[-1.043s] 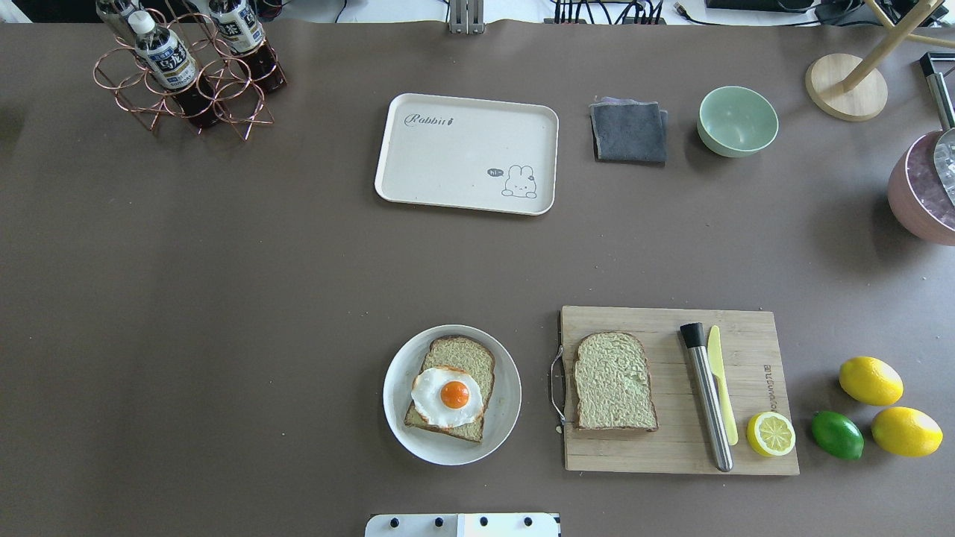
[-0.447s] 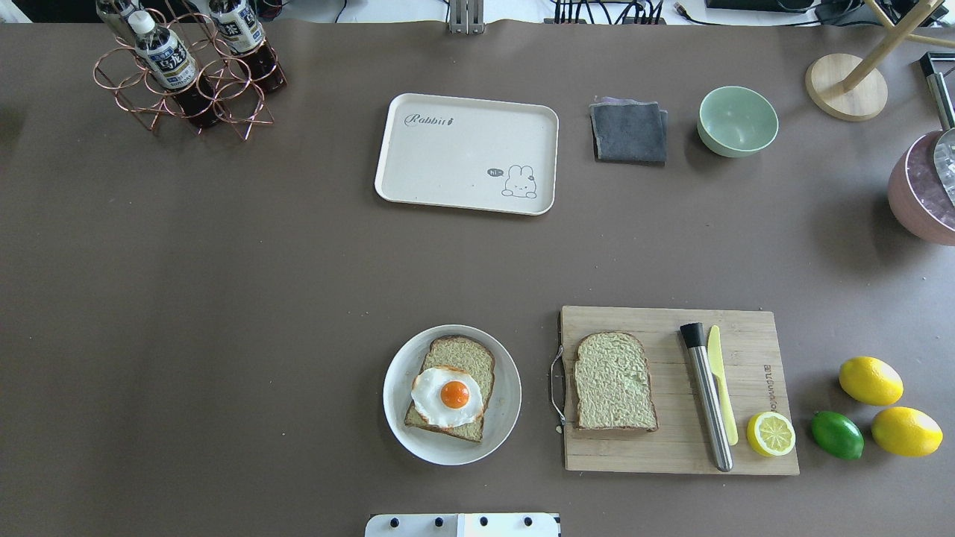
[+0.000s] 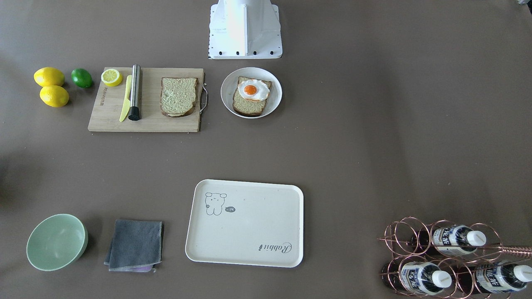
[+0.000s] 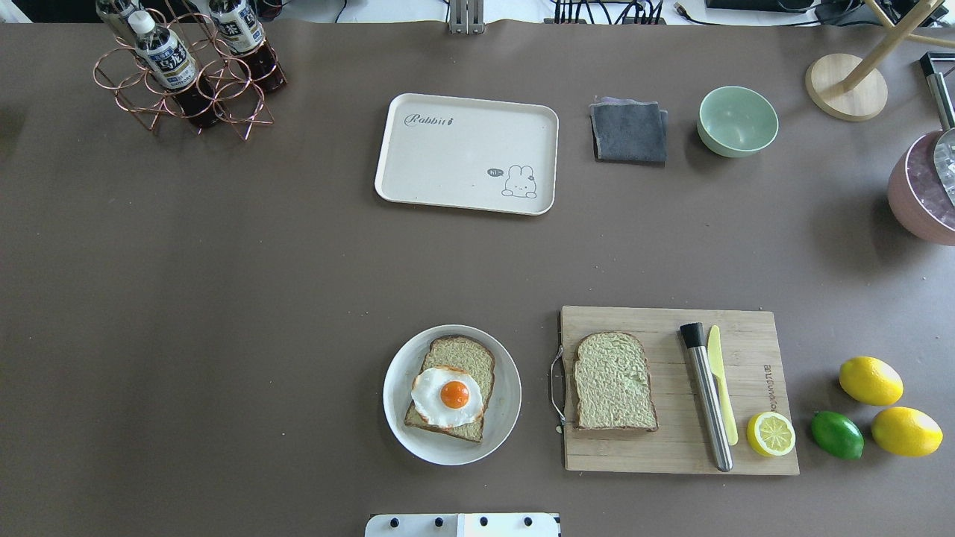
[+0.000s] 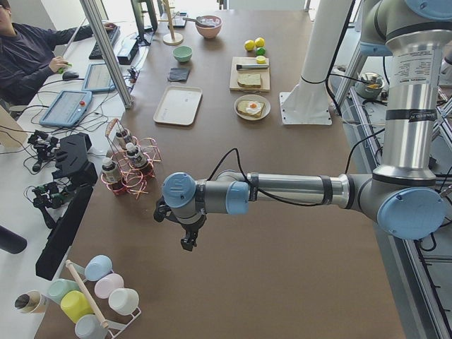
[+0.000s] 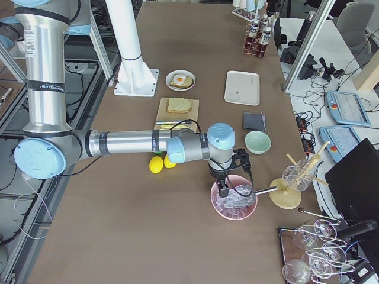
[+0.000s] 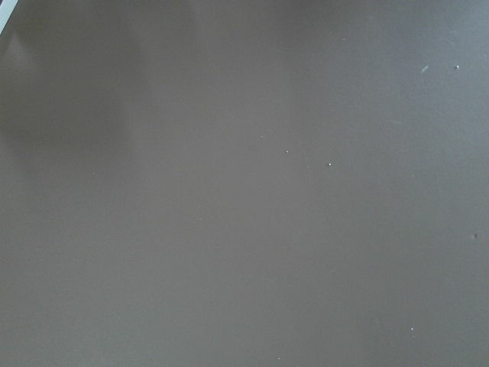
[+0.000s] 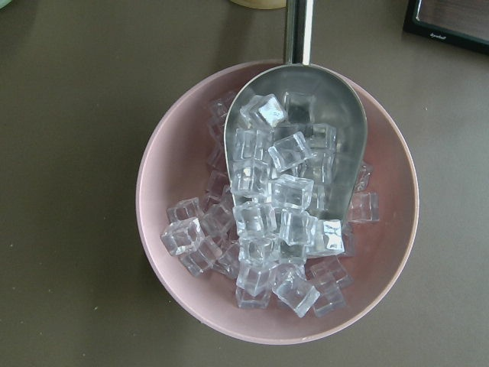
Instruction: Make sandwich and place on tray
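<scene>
The fingers of the left gripper [image 5: 186, 244] show only in the side view, hanging over bare brown table, and they hold nothing, though I cannot tell how far apart they stand. The same goes for the right gripper [image 6: 224, 191], which hangs over a pink bowl [image 8: 149, 206] of ice cubes with one steel scoop [image 8: 299, 30] lying in it. The sandwich is not yet stacked. The egg-topped slice [image 4: 462, 352] carries the single fried egg [image 4: 448, 395] on the round white plate [image 4: 507, 406], just beside the wooden cutting board [image 4: 671, 447], where the bare slice [image 4: 614, 382] lies flat. The cream tray [image 4: 462, 156] sits well apart, across the table. The board also bears one steel rod [image 4: 707, 403], one yellow knife [image 4: 720, 380] and one lemon half [image 4: 771, 434]. Beside it lie two whole lemons [image 4: 871, 380] and one lime [image 4: 837, 435]. There is one green bowl [image 4: 737, 121], one grey cloth [image 4: 629, 133], and three bottles [image 3: 451, 239] in a copper wire rack [image 3: 415, 232]. Compared with the overhead view a second ago, nothing on the table has shifted.
</scene>
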{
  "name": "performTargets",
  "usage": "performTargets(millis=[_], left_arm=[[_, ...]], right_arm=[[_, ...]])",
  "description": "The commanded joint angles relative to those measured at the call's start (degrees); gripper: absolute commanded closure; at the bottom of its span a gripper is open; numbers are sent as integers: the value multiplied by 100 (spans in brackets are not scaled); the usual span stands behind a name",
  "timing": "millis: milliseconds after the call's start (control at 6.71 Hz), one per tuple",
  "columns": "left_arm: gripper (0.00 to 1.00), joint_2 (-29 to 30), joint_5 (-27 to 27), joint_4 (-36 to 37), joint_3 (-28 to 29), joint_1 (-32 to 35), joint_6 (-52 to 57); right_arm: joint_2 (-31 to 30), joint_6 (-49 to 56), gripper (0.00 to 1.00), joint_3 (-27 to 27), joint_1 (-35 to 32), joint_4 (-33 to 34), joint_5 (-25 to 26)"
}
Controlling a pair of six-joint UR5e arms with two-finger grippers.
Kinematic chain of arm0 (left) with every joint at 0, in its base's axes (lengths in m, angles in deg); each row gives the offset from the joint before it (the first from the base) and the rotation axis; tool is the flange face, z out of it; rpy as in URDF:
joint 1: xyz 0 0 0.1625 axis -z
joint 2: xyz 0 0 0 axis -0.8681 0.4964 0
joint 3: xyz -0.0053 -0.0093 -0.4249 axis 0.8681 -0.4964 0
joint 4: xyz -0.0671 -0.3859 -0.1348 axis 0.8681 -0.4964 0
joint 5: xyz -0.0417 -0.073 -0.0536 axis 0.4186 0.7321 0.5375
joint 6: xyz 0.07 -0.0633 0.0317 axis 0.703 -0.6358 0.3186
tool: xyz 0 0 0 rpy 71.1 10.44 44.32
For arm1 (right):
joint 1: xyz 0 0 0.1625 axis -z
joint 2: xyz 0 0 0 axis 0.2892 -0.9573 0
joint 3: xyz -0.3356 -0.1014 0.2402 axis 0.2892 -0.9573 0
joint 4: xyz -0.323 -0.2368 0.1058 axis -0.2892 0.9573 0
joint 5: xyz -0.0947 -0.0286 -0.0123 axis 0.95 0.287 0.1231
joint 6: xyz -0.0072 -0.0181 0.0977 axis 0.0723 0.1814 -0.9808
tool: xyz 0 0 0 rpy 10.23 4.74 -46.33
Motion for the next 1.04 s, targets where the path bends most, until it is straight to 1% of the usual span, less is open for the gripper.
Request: performTargets(millis=[0,298,447,596,745,894], left_arm=[[2,440,4,125,-40,-206,-69],[2,916,179,599,-101,-374,-506],[2,953,258,609,-259,-374,-623],[2,962,485,644,-547,-374,-685],[2,1075,888,636,-742,-435,-1016],[2,1137,970,583,-1100,-688,-1202]], right_arm=[[5,-4,0,-38,0,-23,-278],[22,-21,0,111,35,-40,-578],[92,-282,0,260,314,-49,-562],[119,-1216,0,766,725,-58,-440],[119,-1956,0,1093,1060,-110,-351],[119,-2242,0,1183,1290,-284,-377]])
